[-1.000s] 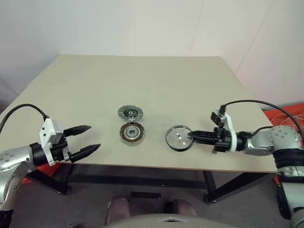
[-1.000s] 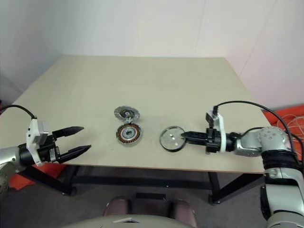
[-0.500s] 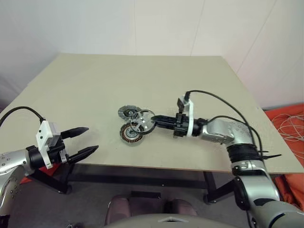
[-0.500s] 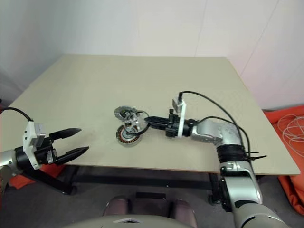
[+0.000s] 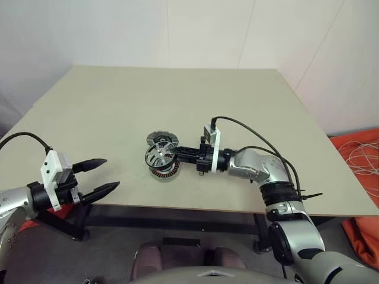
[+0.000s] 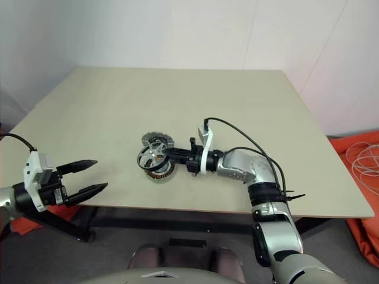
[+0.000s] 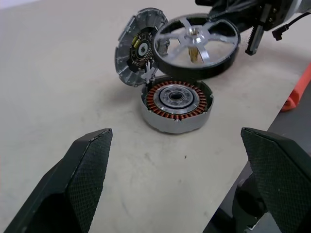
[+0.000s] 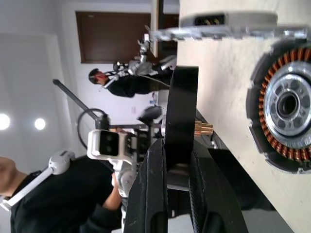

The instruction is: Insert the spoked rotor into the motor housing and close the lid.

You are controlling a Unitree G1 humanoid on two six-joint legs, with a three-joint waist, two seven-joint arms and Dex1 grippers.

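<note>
Swinging across from the right side of the frame, the right gripper point(image 5: 177, 155) now carries the spoked rotor point(image 5: 160, 156) to the centre of the table point(image 5: 237, 100), where a second ago it held the wheel well to the right of the other parts. Its two fingers are clamped on the rotor's dark rim, one on each face, as the right wrist view shows. The wheel hangs tilted above the motor housing point(image 5: 164, 171), not yet seated; in the left wrist view its small brass shaft points down beside the copper windings and is not lined up with the dark centre hub. The lid point(image 5: 162, 139) stands open on its hinge just behind the housing, toward the upper part of the frame, its near edge very close to the housing's rim.

The left gripper point(image 5: 98, 176) waits at the lower left of the frame, apart from the parts, its fingers spread wide and empty.

Risk from here, as I judge it: with the wheel tilted and off-centre, lowering it could jam the rim on the housing wall or scrape the windings. The housing is not held down, so a sideways push could slide it and the lid together. A rim-only pinch may also let the wheel pivot on release.
</note>
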